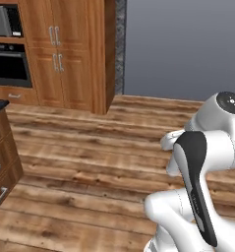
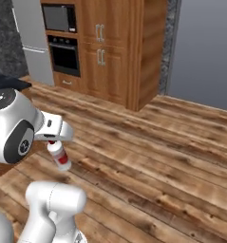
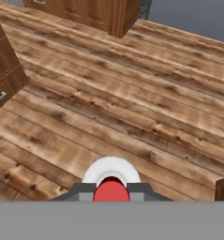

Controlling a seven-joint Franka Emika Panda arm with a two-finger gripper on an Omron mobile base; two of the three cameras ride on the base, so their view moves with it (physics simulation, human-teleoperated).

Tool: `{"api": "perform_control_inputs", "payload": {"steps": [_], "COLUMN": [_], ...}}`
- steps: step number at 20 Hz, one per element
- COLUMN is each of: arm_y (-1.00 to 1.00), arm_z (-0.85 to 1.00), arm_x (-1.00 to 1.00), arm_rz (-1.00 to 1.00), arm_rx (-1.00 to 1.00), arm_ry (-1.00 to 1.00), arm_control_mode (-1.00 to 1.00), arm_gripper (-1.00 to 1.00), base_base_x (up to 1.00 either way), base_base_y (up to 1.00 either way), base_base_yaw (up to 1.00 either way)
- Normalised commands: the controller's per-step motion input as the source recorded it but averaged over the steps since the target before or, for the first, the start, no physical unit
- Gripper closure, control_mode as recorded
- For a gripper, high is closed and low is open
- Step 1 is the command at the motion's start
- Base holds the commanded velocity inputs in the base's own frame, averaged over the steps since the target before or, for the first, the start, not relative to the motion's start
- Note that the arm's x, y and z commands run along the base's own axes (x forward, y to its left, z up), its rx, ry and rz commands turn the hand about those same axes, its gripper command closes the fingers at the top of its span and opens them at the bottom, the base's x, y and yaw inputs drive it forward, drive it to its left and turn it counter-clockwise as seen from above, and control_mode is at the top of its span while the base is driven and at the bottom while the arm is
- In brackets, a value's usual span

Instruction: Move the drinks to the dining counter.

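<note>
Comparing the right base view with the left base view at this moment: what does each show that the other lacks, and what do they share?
Right base view alone: the tool shut on the slim white bottle with red cap, tilted above the floor, plus a grey fridge. Left base view alone: dark drawer fronts with metal handles at the left edge. Both share the wooden cabinets, the built-in oven, the plank floor and the grey wall.
</note>
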Motion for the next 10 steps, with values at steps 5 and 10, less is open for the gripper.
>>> {"api": "perform_control_inputs", "payload": {"steps": [5, 10], "arm_y": [0.00, 0.00], "arm_z": [0.00, 0.00], "arm_x": [0.00, 0.00], "arm_rz": [0.00, 0.00], "arm_rx": [0.00, 0.00], "arm_ry": [0.00, 0.00], "arm_control_mode": [1.00, 1.00], "arm_gripper": [1.00, 1.00], "base_base_x": [0.00, 0.00], "base_base_y": [0.04, 0.02], "base_base_yaw": [0.38, 0.37]}}
